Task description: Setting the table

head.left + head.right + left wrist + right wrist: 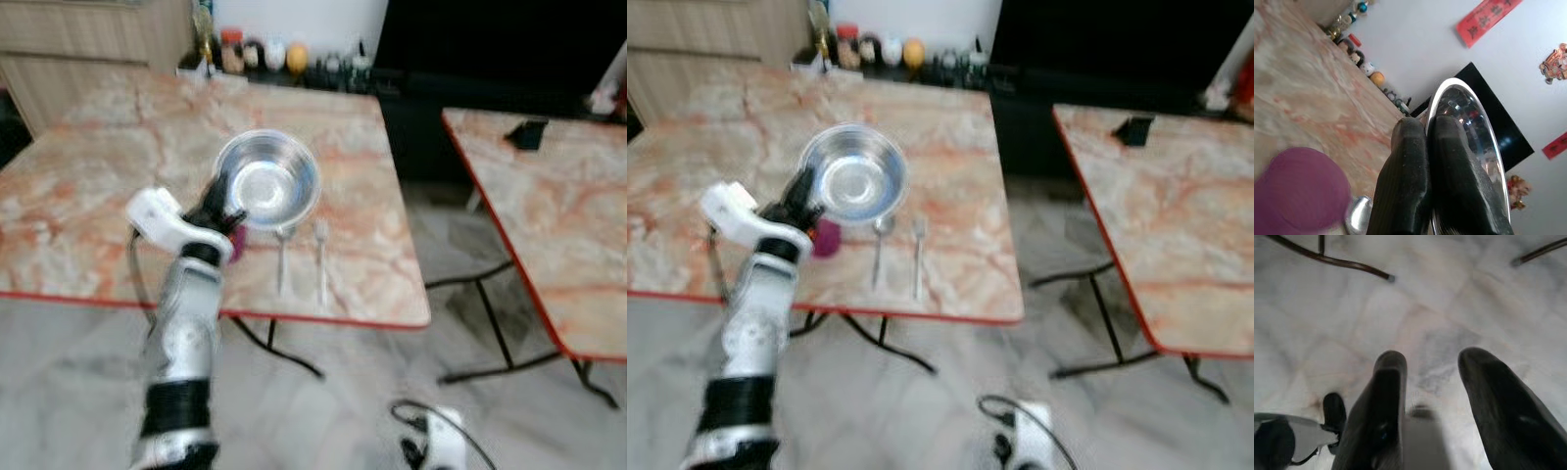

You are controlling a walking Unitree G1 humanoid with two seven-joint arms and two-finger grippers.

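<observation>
The left tool (223,201) is clenched on the near rim of a steel bowl (269,179), which is held over the marbled surface (88,196). In the left wrist view, the two black fingers (1410,186) are seen pressed together with the thin bowl rim pinched between them, a detail too blurred to resolve in the head views. Just below the tool a purple cup (236,244) is partly hidden by the wrist in the left eye view; it is more exposed in the right eye view and appears large and out of focus in the left wrist view. Just beyond the cup, on the tool's right side, a spoon (282,257) and a fork (321,259) lie side by side on the surface, apart from each other, with heads toward the bowl. A row of small jars and ornaments (257,55) stands at the far edge of the surface, well ahead of the tool. A second surface (558,206) carrying a dark object (528,133) stands well to the right. The right tool (1432,396) hangs low with its fingers spread apart and grasping nothing; the pale tiled floor (1449,298) and dark leg ends of the surface frame (1352,265) are seen past it.
</observation>
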